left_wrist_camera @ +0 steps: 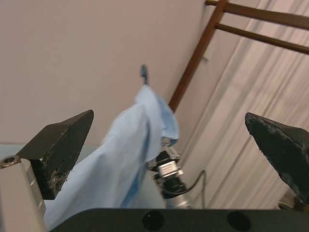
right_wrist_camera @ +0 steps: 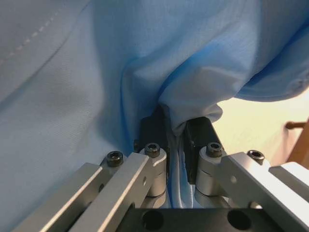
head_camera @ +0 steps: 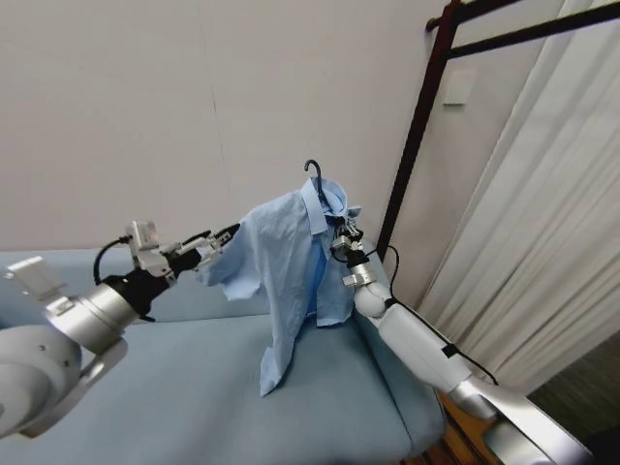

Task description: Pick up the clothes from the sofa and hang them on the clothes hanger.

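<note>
Right pincer [right_wrist_camera: 176, 130], pressed together on a fold of the light blue shirt [head_camera: 291, 281] just below the collar. In the head view I hold it [head_camera: 341, 242] raised above the sofa [head_camera: 194, 387], my arm sloping up from the lower right.

Left pincer [head_camera: 218, 242], spread wide, fingers [left_wrist_camera: 63, 145] apart, with the sleeve side of the shirt just ahead of them. I cannot tell whether a fingertip touches the cloth at the sleeve edge.

Shirt: off the sofa and hanging in the air between my two pincers, its hem dangling near the seat without clearly resting on it.

Hanger hook [head_camera: 312, 172]: dark, standing upright out of the collar, so the garment appears to sit on its hanger.

Clothes rack [head_camera: 417, 136]: a dark wooden upright with cross bars, to the right of the shirt. The bars are higher than the hook and well apart from it.

Step in hand, as I judge it: the pick-up is done, the carry to the rack is under way, and the hanging is not yet done. The next move calls for raising the hook above a bar and bringing it across to the right. The hook must stay upright and the grip firm, since the hanger could slip out of the collar.

Containers: none present. The sole holder is the hanger, which bears the shirt.
</note>
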`<state>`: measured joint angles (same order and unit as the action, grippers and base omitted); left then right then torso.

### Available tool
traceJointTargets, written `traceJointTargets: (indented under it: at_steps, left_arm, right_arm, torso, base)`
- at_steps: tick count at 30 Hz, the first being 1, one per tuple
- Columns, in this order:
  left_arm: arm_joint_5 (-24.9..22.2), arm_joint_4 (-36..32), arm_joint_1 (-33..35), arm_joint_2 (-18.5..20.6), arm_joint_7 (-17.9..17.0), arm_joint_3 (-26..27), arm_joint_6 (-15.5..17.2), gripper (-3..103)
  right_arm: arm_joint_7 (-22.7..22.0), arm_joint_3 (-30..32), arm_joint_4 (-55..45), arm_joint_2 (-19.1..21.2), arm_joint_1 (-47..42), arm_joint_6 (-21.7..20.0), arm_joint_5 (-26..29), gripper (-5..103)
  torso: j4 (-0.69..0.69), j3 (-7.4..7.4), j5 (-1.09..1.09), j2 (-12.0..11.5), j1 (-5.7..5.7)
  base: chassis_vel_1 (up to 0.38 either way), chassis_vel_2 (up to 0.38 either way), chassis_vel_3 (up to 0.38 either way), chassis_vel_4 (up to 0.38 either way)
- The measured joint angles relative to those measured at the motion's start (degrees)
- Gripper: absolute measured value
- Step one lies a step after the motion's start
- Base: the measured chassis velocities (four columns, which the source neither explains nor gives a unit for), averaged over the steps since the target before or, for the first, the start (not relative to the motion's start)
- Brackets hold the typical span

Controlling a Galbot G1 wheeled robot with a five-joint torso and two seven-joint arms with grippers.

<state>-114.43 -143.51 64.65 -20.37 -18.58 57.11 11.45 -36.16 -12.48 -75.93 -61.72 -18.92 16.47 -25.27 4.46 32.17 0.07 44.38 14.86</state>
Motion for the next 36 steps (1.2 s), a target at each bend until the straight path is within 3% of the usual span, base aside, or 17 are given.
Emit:
traceJointTargets:
  at_steps: [1,6,10,14,20,24,25,29,36]
  left_arm:
    - [-3.2,0.5,-3.5,1.0,-0.1,-0.9,0.8,100]
    - [-6.5,5.0,-13.0,3.9,-2.5,-8.1,3.8,100]
    - [-6.7,9.4,-15.0,6.3,-3.1,-10.0,7.0,100]
    - [-6.6,17.5,-14.7,11.0,-0.7,-10.7,12.4,100]
    - [-8.0,24.2,-13.3,15.0,1.6,-10.8,15.1,100]
    - [-6.5,26.3,-10.2,18.6,13.0,-10.4,16.4,100]
    - [-6.5,26.3,-10.2,18.6,13.0,-10.4,16.4,100]
    - [-5.8,26.6,-9.6,18.5,20.3,-10.4,15.5,100]
    - [-4.1,27.6,-8.3,20.4,22.8,-11.0,16.1,100]
  right_arm:
    - [0.0,-0.1,0.2,-0.2,-0.1,0.3,-0.7,8]
    - [0.2,-1.1,-0.3,-0.4,-0.2,0.5,-1.0,8]
    - [0.5,-2.3,-0.8,-1.2,0.5,0.6,-0.8,8]
    - [0.9,-4.3,-0.4,-2.8,1.9,1.4,-0.7,8]
    - [1.8,-5.6,1.6,-6.3,3.9,3.1,-0.9,8]
    - [2.1,-5.7,1.8,-6.9,4.0,3.2,-1.2,8]
    - [2.1,-5.7,1.8,-6.9,4.0,3.2,-1.2,8]
    - [2.3,-5.8,1.9,-7.5,4.0,2.7,-1.0,8]
    - [2.5,-6.0,2.4,-8.4,4.5,2.4,-0.7,8]
  torso:
    - [0.0,0.0,0.01,0.0,0.0]
    - [0.04,0.0,0.0,0.0,0.0]
    - [-0.01,0.0,0.01,0.0,0.0]
    - [0.01,0.0,0.0,0.0,0.0]
    - [-0.03,0.0,-0.01,0.0,0.01]
    - [0.02,0.0,0.0,0.0,0.0]
    - [0.02,0.0,0.0,0.0,0.0]
    - [0.04,0.0,0.01,0.0,0.0]
    - [-0.01,0.0,0.0,0.0,0.0]
  base:
    - [0.0,0.0,0.0,0.0]
    - [0.0,0.0,0.0,0.0]
    - [0.0,0.0,0.0,0.0]
    - [0.0,0.0,0.0,0.0]
    - [0.0,0.0,0.0,0.0]
    - [0.0,0.0,0.0,0.0]
    - [0.0,0.0,0.0,0.0]
    - [0.0,0.0,0.0,0.0]
    - [0.0,0.0,0.0,0.0]
